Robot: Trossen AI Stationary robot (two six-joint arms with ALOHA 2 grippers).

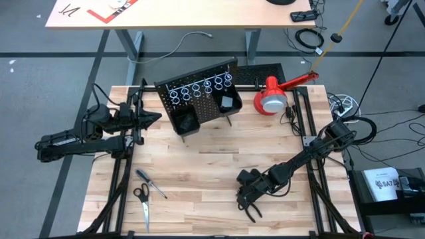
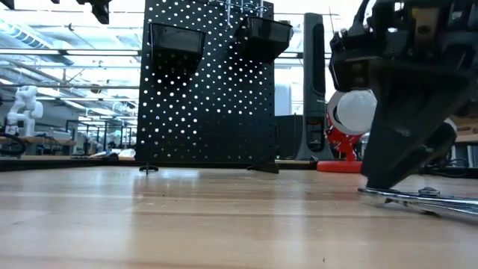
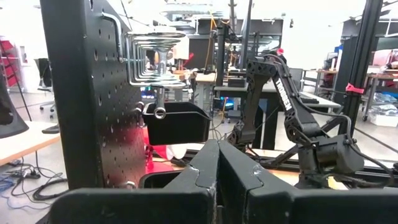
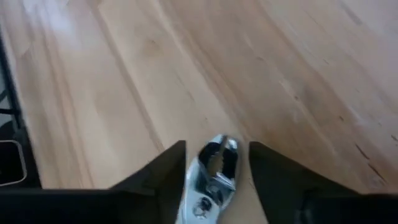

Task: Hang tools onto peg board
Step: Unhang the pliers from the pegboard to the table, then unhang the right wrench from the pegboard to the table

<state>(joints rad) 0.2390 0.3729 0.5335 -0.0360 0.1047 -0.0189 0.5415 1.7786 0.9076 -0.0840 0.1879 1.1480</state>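
Low over the tabletop, the right tool (image 4: 214, 163) stands part-open, fingers straddling the pliers (image 4: 211, 177).

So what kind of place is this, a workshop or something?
Probably a robotics lab: two robot arms flank a wooden table with a black peg board, and beyond it a white robot arm and more workbenches fill an open hall.

Both arms are matte black, built of slim tubular links joined by thicker rounded joint housings, with black cables looping off their bases. The right claw (image 1: 250, 207) ends in two flat, wedge-shaped black fingers (image 4: 163, 177). Behind the left claw (image 1: 154, 117) sits a blocky black wrist; its fingers (image 3: 198, 177) are angular, with a notched seam.
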